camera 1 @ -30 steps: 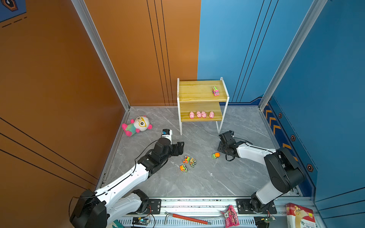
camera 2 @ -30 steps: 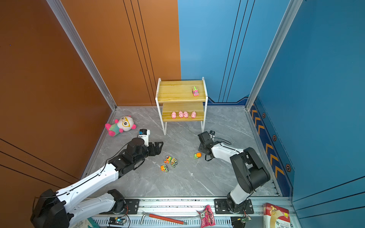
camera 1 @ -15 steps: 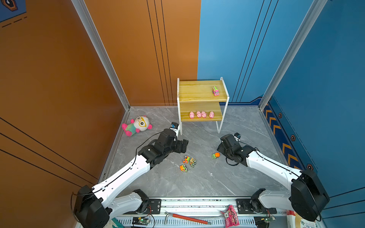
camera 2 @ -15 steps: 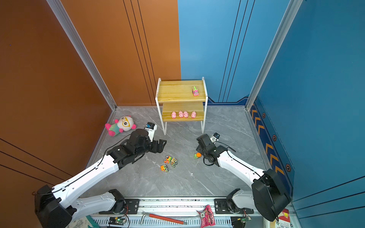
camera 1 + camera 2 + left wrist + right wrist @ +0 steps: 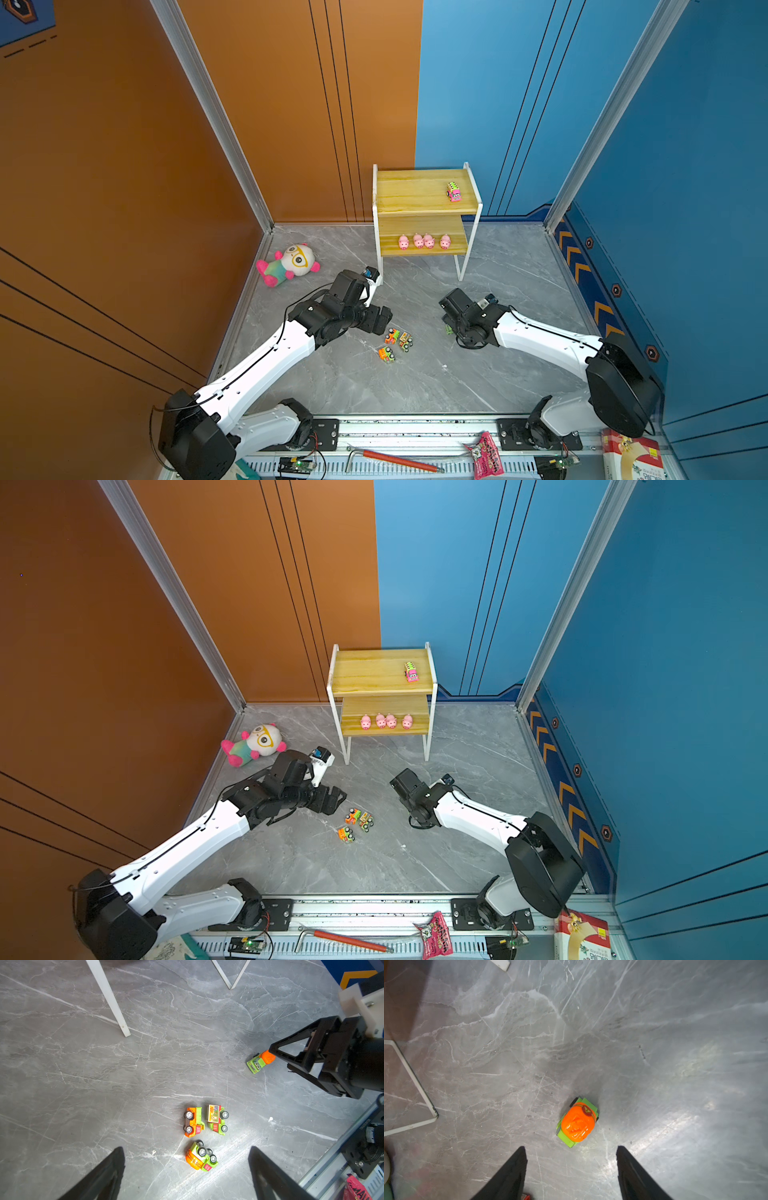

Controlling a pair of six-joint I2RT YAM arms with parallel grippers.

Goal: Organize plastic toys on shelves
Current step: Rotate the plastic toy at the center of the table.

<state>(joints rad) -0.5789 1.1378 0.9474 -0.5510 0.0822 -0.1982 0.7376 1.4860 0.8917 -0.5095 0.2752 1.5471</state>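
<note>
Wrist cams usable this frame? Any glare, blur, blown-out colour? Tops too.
Right wrist view: bright glare patches on the floor; the mixer truck has a blown-out, soft orange drum; the right gripper is defocused. Left wrist view: the orange truck is crisp, a glare streak crosses the floor nearby, the left gripper is blurred. Both top views: evenly lit, sharp.

This is a robotics lab cell: a grey marble-look worktop (image 5: 415,386) boxed in by orange wall panels (image 5: 124,145) and blue wall panels (image 5: 519,104) on aluminium posts (image 5: 216,124). A left arm (image 5: 266,365) and a right arm (image 5: 540,340) are bolted to a slotted metal rail (image 5: 415,428) at the front, where a bare circuit board (image 5: 297,464) and a red-handled hex key (image 5: 395,460) lie.
</note>
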